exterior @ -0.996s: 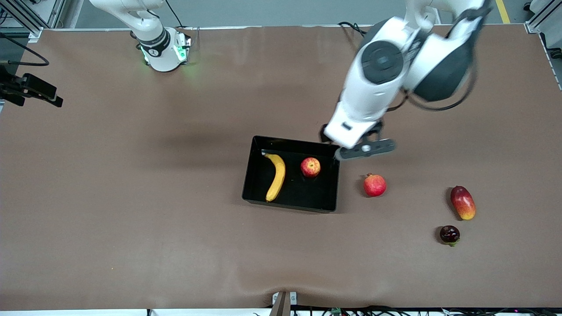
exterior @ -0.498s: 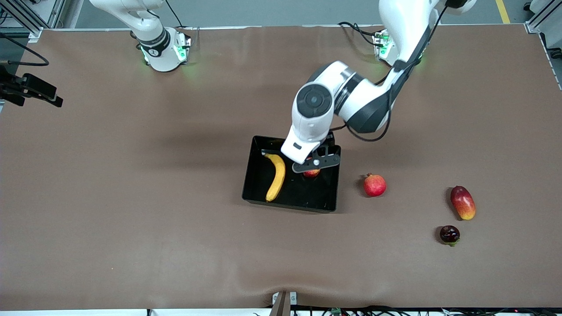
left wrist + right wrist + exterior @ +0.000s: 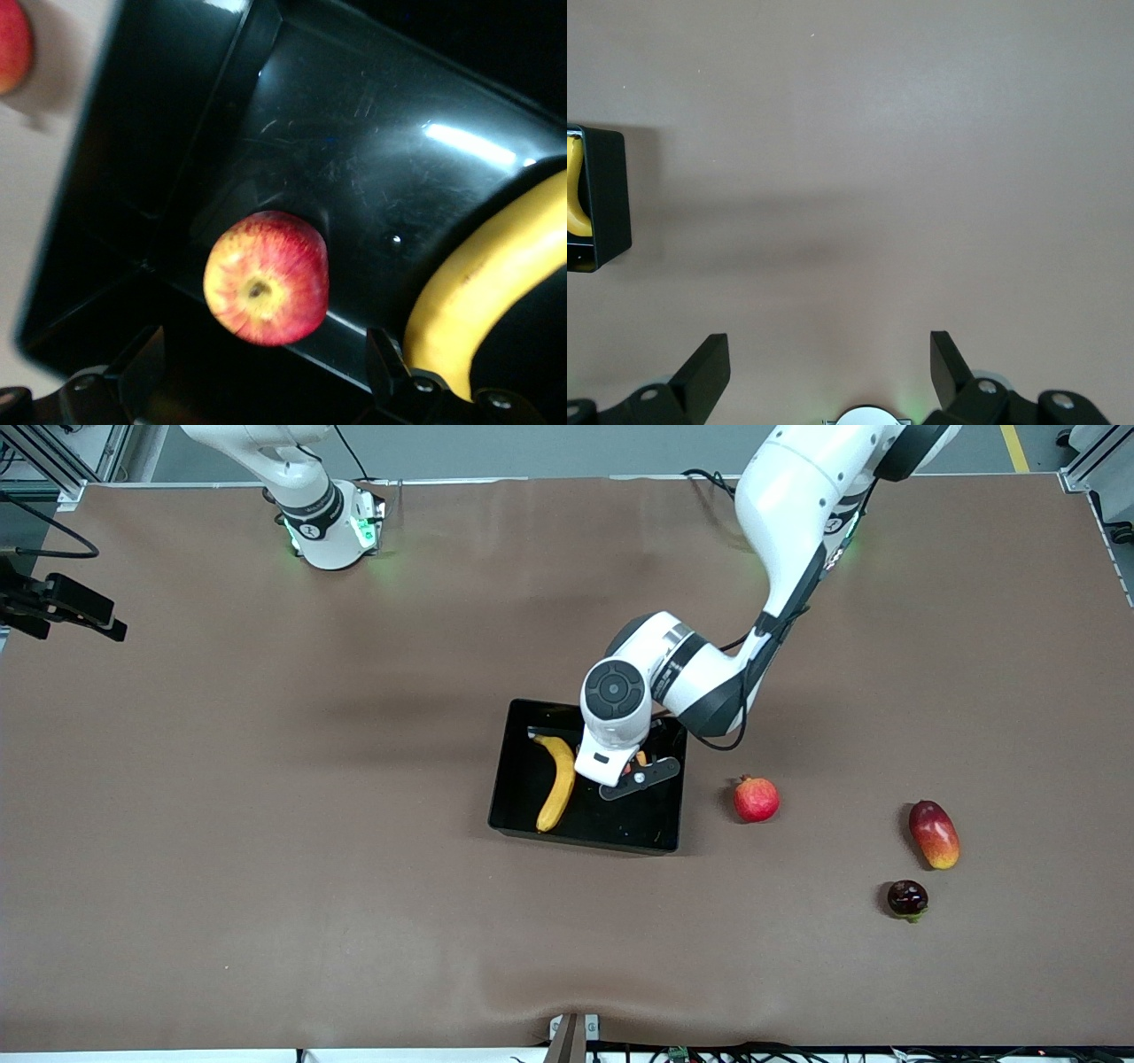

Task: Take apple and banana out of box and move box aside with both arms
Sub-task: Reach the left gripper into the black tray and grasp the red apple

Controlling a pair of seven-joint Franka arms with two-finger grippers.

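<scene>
Below the left gripper's spread, released fingers, the apple, in the tray

You have a brown table with a black tray near its middle. Toward the left arm's end, a pomegranate lies just beside the tray; a mango and a small dark fruit lie well apart from it, the dark one closer to the table's front-camera edge.
</scene>
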